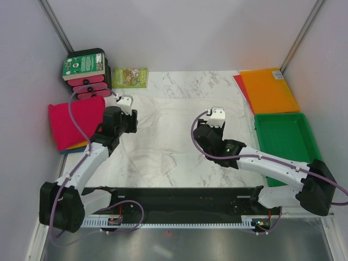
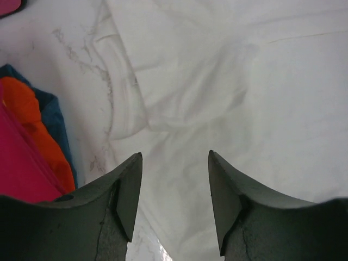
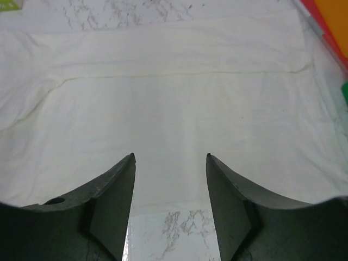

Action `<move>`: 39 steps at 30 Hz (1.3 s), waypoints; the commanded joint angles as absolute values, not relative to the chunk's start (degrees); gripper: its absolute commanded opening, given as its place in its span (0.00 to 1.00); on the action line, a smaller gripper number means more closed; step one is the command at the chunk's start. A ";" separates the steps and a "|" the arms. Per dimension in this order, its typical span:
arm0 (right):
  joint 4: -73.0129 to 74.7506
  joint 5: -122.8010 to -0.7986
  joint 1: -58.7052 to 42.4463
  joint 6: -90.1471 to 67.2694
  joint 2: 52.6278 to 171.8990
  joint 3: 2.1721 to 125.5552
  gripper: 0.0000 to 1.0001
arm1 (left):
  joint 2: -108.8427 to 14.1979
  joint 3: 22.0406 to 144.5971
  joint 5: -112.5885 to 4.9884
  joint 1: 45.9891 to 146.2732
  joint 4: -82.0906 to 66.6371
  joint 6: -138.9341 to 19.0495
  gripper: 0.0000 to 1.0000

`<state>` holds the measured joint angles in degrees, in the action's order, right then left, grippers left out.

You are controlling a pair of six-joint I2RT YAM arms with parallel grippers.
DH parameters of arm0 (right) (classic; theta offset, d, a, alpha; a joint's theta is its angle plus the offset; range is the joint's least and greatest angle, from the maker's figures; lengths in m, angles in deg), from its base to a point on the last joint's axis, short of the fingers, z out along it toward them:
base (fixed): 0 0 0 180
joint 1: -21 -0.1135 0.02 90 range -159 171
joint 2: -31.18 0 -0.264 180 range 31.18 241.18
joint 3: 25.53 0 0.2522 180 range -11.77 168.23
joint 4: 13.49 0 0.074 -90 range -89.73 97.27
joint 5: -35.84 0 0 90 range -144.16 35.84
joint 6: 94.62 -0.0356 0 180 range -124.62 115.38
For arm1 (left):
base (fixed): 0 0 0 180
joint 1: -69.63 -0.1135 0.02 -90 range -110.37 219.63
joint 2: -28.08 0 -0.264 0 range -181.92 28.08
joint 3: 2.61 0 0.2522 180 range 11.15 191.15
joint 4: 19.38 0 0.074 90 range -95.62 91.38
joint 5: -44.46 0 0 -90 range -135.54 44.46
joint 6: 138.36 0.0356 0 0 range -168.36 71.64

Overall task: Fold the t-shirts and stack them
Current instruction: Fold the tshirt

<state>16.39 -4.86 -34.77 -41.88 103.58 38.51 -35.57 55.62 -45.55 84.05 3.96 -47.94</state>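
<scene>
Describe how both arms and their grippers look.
The left arm and right arm both have white links, black joints and bulky black bases, with purple cables looping alongside. The fingers are dark, tapering wedges. A green light glows on the right arm.

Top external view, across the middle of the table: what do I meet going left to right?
First the folded t-shirt pile → left tool → right tool → green tray. The white t-shirt spreads beneath both tools, so it has no single place in the order.
</scene>
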 commanded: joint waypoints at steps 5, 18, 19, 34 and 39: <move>19.52 7.01 -34.90 -36.79 102.29 41.58 0.64 | -44.24 31.82 -34.39 81.06 -49.65 -40.20 0.59; 22.77 6.31 -34.81 -41.36 109.14 45.00 0.64 | -54.17 17.39 -50.91 75.52 -81.90 -41.94 1.00; 23.47 6.31 -34.81 -40.93 109.32 45.79 0.65 | -54.44 19.22 -46.98 75.52 -80.35 -43.08 1.00; 12.58 6.39 -32.35 -37.15 96.76 30.77 0.67 | -54.18 24.25 -46.86 72.27 -70.05 -47.48 1.00; 13.10 7.81 -31.48 -36.18 91.22 29.63 0.67 | -54.18 24.25 -46.86 72.27 -69.96 -47.48 1.00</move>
